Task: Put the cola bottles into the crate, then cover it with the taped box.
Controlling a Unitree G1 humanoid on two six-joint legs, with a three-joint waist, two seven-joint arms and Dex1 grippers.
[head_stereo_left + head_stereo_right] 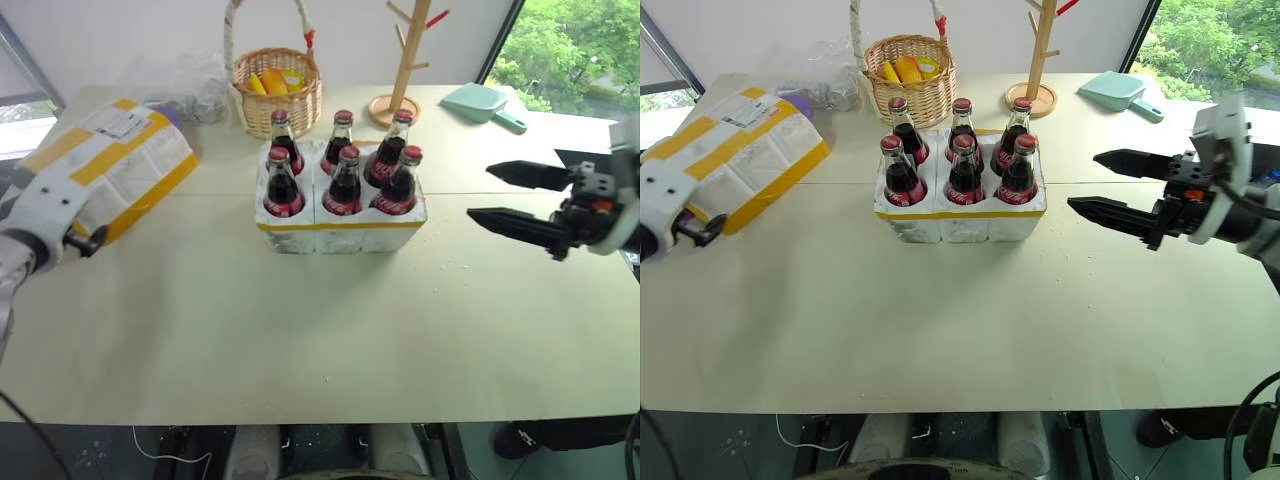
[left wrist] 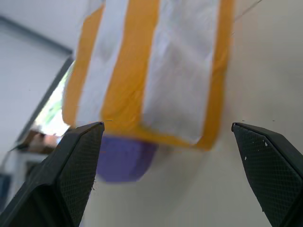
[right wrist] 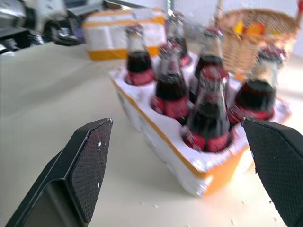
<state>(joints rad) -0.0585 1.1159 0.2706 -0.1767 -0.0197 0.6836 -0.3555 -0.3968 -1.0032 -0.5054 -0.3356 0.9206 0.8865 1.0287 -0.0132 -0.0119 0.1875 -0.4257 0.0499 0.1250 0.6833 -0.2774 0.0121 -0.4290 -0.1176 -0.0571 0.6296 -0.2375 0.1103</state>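
Six cola bottles (image 1: pixel 343 170) in one crate (image 1: pixel 340 235), one taped box (image 1: pixel 115 165), both grippers spread wide, empty

Can't read the print on the taped box (image 1: pixel 110 165) label, too small; purple thing (image 2: pixel 120 158) behind it mostly hidden, blurry, can't tell what.

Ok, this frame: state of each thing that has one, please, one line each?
cola bottles: all six upright in the wells, capped.
crate: full, uncovered.
taped box: on the table left of the crate, not held.
left pincer: open, facing the taped box.
right pincer: open, empty, right of the crate.
wicker basket: upright, holding yellow items.
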